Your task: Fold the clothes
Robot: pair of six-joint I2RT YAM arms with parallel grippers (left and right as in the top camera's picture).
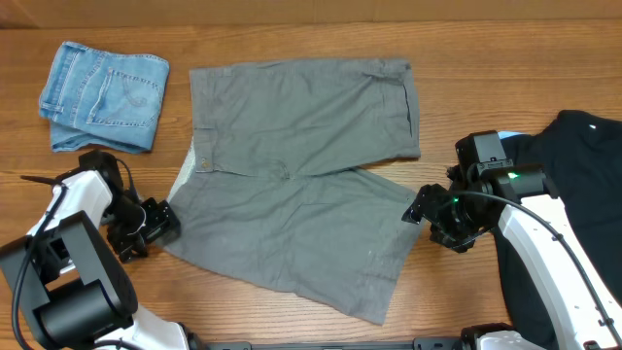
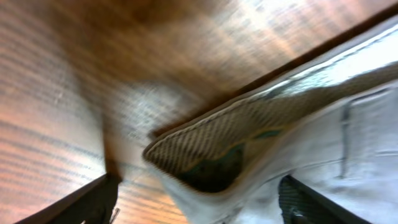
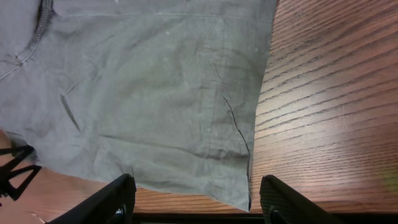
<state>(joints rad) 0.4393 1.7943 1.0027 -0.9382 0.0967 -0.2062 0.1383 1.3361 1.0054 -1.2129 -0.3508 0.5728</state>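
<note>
While the shorts (image 1: 292,185) lie flat, left claw (image 1: 163,224) and right claw (image 1: 418,207) both gape released.

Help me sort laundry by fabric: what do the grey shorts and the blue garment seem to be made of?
Shorts: probably a matte woven cotton, judging by the soft creases and flat stitched seams. Blue garment: looks like faded denim, given its pale uneven wash and stitched pocket, though the weave is too small to confirm.
</note>
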